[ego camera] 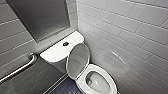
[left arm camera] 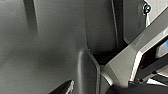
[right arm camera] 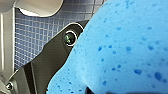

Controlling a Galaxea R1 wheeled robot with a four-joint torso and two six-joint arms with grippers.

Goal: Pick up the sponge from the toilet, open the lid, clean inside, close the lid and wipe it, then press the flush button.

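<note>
Toilet (ego camera: 107, 72) stands at about 5 o'clock in the head view. Its lid (ego camera: 78, 60) is raised, at 10 o'clock from the bowl, leaning on the tank (ego camera: 56, 51). The sponge (right arm camera: 120, 50) is gripped by the right gripper, above the floor (right arm camera: 37, 37). For the left gripper I cannot tell.

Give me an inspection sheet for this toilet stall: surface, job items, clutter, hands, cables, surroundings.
Surface: dark mosaic-tiled floor; flat white tank top with a round dark flush button.
Job's things: white glossy ceramic toilet, its oval white lid raised against the tank; bright blue porous sponge close before the right wrist camera.
Clutter: nothing seen.
Hands: right hand likely carries the sponge; open or shut cannot be told for either.
Cables: nothing seen.
Surroundings: grey tiled walls, metal grab bar, grey wall panel.
</note>
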